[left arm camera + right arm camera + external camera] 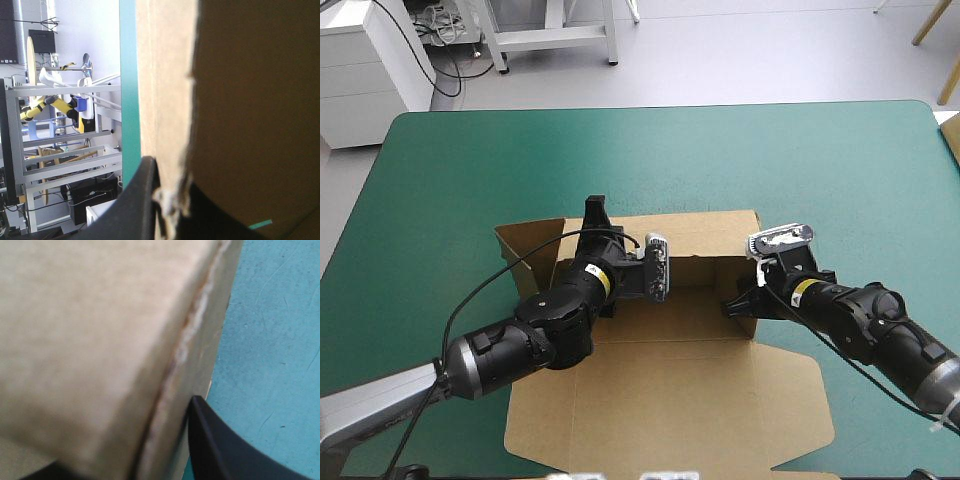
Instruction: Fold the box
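While the box (670,390) sits mid-tabletop (470,170) toward the near edge, left end effector (594,215) clamps one side and right end effector (738,305) is closing on the other (board between fingers (145,200)); raise both evenly, corners square.

A table under a smooth teal-green cover (470,170), its far corners rounded, spreads wide around both pairs of jaws. Just beside the jaws of the right gripper (738,303), on their outer side, the cover lies bare, marked by a few fine pale scratches. Ahead of the jaws of the left gripper (595,205) it shows only as a narrow strip.
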